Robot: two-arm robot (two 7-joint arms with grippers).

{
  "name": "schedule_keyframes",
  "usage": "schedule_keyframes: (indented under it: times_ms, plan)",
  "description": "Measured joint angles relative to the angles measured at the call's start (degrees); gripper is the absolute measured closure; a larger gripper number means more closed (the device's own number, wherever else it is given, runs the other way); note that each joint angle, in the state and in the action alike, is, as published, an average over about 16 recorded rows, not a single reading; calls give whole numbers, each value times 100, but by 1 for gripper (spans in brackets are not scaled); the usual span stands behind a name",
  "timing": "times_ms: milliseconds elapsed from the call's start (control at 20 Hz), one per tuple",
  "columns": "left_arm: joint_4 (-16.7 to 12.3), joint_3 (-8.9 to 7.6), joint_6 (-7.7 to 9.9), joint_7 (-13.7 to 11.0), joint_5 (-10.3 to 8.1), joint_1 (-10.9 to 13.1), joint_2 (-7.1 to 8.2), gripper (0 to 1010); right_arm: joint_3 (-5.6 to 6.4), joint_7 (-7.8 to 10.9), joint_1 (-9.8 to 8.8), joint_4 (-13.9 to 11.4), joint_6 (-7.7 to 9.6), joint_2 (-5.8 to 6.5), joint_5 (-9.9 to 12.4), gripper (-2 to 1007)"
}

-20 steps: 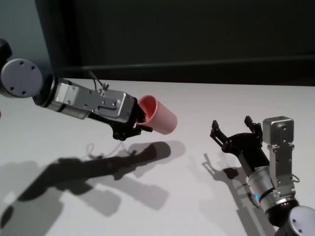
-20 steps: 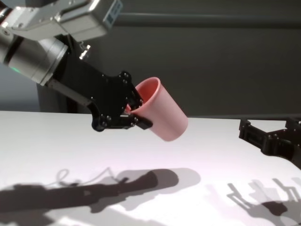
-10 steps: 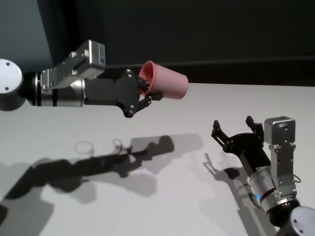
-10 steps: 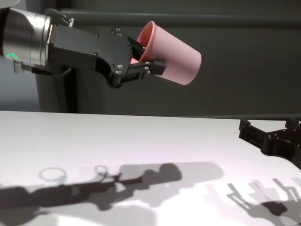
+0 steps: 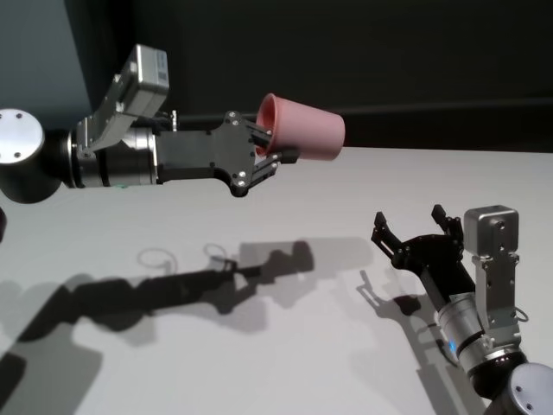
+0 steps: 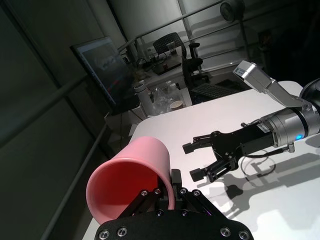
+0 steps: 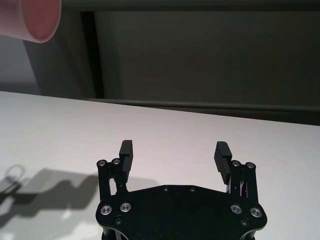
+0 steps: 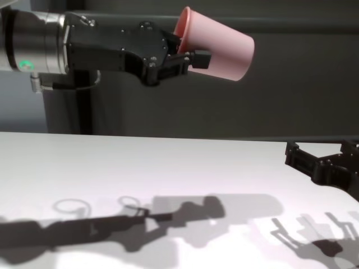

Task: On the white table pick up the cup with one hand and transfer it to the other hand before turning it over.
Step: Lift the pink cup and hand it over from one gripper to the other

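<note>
Left gripper (image 5: 266, 154) jaws pinch the pink cup (image 5: 304, 130) by its rim, apparently sideways above the surface (image 5: 285, 346); right gripper (image 5: 415, 229) jaws wide, near the right edge.

I see a large, flat, matte white tabletop (image 5: 285, 346) under the arms; only dark shadows fall across its plain surface, with a dark wall behind its far edge.

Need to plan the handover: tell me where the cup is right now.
The cup is in the air, near the centre in the head view, lying sideways with its rim pinched by the left gripper, well above the white table and apart from the open right gripper.
</note>
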Motion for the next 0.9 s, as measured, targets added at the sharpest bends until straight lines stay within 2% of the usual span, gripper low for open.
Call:
schedule_keyframes:
  times_ms: [250,900]
  plan:
    - [176,-60,30,-174,-331,-24,-143,962,0,0,0,0,0,0,0,5]
    - [489,-173,45,-514,-951,-116,-381,962,0,0,0,0,0,0,0,4]
